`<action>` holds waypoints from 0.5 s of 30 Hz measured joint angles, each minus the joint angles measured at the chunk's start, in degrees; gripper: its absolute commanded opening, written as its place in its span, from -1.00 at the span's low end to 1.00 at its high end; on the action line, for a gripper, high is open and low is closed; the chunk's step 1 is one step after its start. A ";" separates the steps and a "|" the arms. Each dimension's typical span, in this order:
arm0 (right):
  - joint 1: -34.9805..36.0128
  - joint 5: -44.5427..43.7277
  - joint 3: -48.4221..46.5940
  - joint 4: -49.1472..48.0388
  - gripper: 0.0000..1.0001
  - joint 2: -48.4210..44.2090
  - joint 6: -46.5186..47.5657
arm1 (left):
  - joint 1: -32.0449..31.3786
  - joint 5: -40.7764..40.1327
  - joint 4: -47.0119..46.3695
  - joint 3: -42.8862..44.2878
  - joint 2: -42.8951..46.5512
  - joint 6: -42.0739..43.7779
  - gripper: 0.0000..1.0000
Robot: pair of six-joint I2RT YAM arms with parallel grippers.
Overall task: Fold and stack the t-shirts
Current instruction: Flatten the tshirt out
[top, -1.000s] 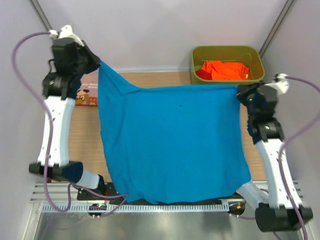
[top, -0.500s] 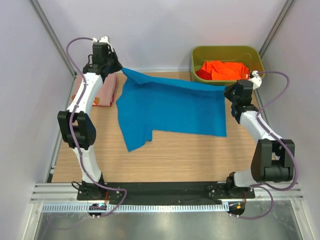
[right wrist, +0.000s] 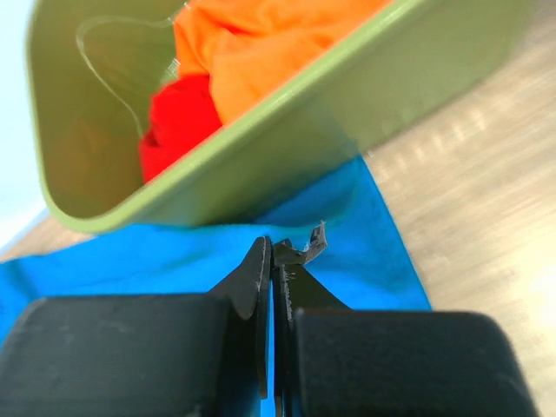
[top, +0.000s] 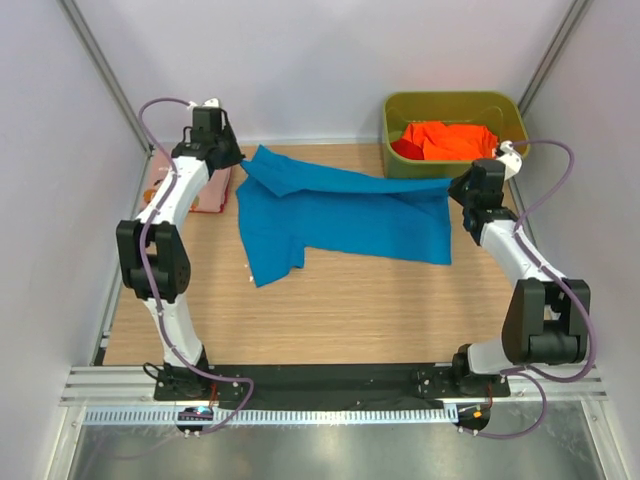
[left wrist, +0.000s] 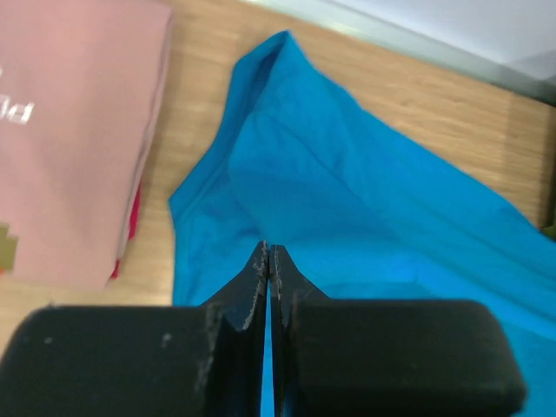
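Wood table (top: pixel 350 310), blue t-shirt (top: pixel 340 215) soft, light, floppy. You pinch far corners, 10 and 2 o'clock. Your left gripper (left wrist: pixel 268 252), right gripper (right wrist: pixel 271 245): jaws together, cloth grip unclear.

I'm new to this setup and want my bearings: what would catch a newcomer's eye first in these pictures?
The bright blue t-shirt lies spread across the wooden table, the left gripper and right gripper each shut on a far corner. At far right an olive-green bin holds an orange shirt and a red shirt; a folded pink shirt sits at far left.
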State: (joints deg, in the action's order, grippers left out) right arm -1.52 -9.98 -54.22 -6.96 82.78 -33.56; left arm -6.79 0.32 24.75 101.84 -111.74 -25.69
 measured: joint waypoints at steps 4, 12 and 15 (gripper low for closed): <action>-0.09 -0.17 -5.86 12.39 -0.98 -3.89 0.94 | 0.02 -3.08 3.82 -2.54 4.85 -0.66 -0.99; -0.09 0.61 -27.32 30.36 -0.98 -24.72 3.50 | -0.07 -6.62 8.13 4.44 32.00 -1.07 -0.99; -0.11 0.76 -32.50 35.36 -0.97 -33.16 3.28 | -0.04 -7.43 8.13 4.87 44.30 -1.62 -1.00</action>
State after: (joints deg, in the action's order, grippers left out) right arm -1.63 -9.21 -86.72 28.40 49.63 -30.28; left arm -6.83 -7.11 32.88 106.72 -67.44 -27.31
